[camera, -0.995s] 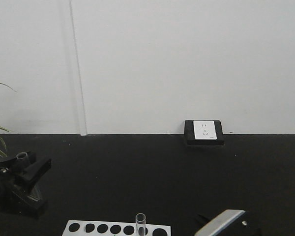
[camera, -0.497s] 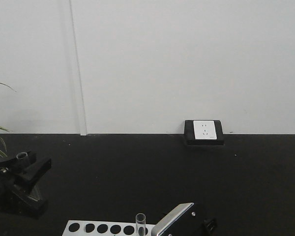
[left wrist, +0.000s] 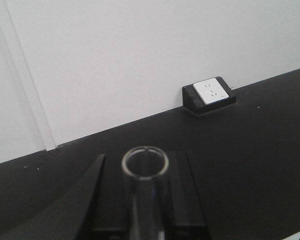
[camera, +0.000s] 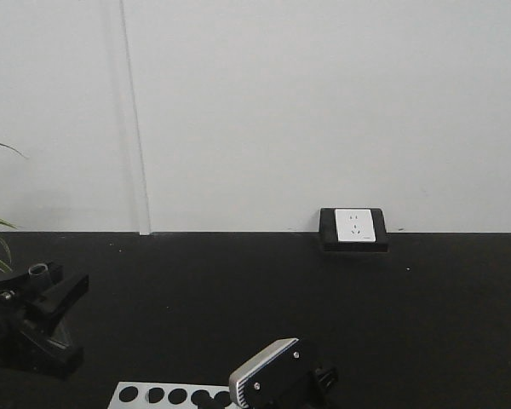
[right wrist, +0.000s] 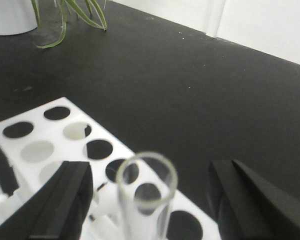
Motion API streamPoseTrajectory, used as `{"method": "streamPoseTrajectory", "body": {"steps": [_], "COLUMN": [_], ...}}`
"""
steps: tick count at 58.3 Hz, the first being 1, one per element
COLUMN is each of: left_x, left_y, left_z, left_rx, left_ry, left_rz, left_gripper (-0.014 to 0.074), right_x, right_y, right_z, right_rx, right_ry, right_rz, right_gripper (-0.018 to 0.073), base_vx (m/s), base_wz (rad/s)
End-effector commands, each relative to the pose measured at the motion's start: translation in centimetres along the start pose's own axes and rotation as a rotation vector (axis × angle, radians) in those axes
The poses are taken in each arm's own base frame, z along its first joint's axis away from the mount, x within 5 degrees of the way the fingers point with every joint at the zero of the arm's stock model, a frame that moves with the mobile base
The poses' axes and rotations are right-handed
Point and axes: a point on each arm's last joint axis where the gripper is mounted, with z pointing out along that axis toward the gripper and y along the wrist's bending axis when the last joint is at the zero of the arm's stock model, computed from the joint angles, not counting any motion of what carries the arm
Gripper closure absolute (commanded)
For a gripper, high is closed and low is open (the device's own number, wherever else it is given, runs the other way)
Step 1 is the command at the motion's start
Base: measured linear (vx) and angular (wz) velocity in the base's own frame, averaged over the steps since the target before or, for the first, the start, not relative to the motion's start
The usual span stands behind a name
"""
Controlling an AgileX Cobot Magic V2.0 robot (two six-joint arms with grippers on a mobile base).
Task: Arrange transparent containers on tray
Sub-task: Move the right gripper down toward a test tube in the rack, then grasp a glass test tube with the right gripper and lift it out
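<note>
Right fingers [right wrist: 65,200] flank tube [right wrist: 142,215] (both apart)

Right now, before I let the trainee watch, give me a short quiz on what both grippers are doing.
1. True or false: the right gripper is shut on the rack tube.
2. What does the left gripper hold? A a beaker, B a tube, C nothing.
3. Fill in: the rack tube stands in a white ...
Key: 1 false, it is open, fingers either side of it, apart; 2 B; 3 rack.
</note>
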Motion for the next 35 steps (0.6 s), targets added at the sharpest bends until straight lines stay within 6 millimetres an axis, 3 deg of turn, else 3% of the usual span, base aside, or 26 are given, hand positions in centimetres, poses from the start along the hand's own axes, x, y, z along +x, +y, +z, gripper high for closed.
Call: {"method": "streamPoseTrajectory", "body": {"steps": [1, 35], "left_x": [-2.32, -2.32], "left_y": [-0.26, -0.26], "left_z": [-0.31, -0.31], "left_rx": [0.023, 0.022], "left_ry": [-0.131, -0.13], "left_rz": [-0.017, -0.017], "left_gripper": [0.0503, 0.0503], "right_x": [-2.7, -2.81], "right_y": [-0.75, -0.91], "right_z": [-0.12, -0.6], "right_rx": [0.044, 0.057], "right_ry": [-0.147, -0.124], "right_rz": [0.036, 0.065], "right_gripper": [0.0013, 0.011], "base_vx": [0.0, 0.0], "base_wz": [0.0, 0.0]}}
